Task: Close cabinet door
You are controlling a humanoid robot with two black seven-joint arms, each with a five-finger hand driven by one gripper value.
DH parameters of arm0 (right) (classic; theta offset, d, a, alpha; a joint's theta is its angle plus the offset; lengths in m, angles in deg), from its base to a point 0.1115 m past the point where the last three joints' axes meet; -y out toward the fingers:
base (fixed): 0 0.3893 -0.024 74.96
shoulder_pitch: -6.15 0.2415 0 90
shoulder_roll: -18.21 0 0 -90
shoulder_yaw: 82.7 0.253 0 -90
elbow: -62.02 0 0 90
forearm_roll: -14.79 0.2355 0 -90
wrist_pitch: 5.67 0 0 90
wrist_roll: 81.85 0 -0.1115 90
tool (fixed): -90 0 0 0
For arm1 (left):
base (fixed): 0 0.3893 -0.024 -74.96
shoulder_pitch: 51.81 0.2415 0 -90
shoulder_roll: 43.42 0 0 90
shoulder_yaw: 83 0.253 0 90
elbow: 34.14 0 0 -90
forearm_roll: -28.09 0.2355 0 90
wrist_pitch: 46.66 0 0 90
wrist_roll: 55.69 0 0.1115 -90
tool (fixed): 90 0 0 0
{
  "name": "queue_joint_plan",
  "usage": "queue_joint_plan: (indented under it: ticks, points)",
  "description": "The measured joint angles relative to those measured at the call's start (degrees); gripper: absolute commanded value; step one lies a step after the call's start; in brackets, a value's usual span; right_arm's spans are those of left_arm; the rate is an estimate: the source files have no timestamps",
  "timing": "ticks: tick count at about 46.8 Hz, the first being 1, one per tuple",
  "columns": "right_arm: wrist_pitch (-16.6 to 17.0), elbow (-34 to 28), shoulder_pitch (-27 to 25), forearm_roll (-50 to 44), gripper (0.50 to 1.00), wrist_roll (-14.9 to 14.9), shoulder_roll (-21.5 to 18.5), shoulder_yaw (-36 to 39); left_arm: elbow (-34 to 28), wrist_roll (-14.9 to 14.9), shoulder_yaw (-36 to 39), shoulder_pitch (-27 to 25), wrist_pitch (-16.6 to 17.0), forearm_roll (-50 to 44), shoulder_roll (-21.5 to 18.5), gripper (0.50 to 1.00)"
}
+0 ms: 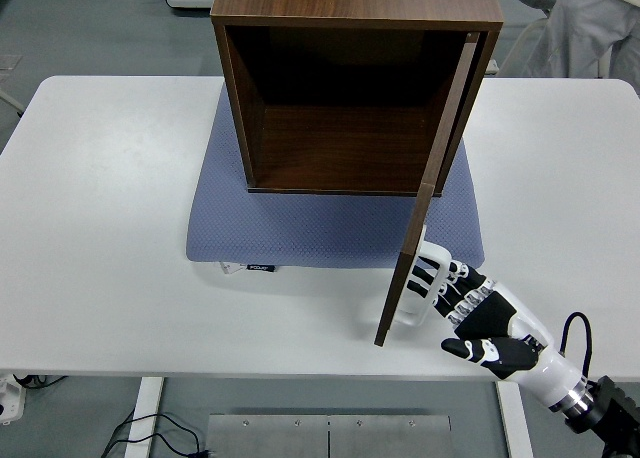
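Head view: dark walnut-brown wooden box cabinet (350,88) sits on a blue-grey textured mat (300,228) at the far middle of the white worktop (100,228) — mat probably there to stop it sliding under a push. Brown hinged door (425,193) stands roughly edge-on, swung out toward the near edge, hinged on the cabinet's right side. Right hand (470,313) is behind its outer face near the free edge, fingers (432,276) extended through the white handle, holding nothing — a push, not a grasp. Left hand unseen.
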Motion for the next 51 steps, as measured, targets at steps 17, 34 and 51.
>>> queue_joint_plan:
  ticks: [17,34,51]
  points:
    - [0.00,-1.38,2.70,0.07,1.000,0.52,-0.79,-1.05,0.00,0.00,0.00,-0.04,-0.04,0.00,0.00,1.000]
    - [0.00,-2.98,5.49,1.13,1.000,1.09,-1.95,-2.36,0.00,0.01,0.00,0.00,-0.04,0.00,0.00,1.000]
    - [0.00,-4.67,9.15,1.47,1.000,1.13,-3.81,-4.63,0.00,0.02,0.00,-0.01,0.01,0.00,0.00,1.000]
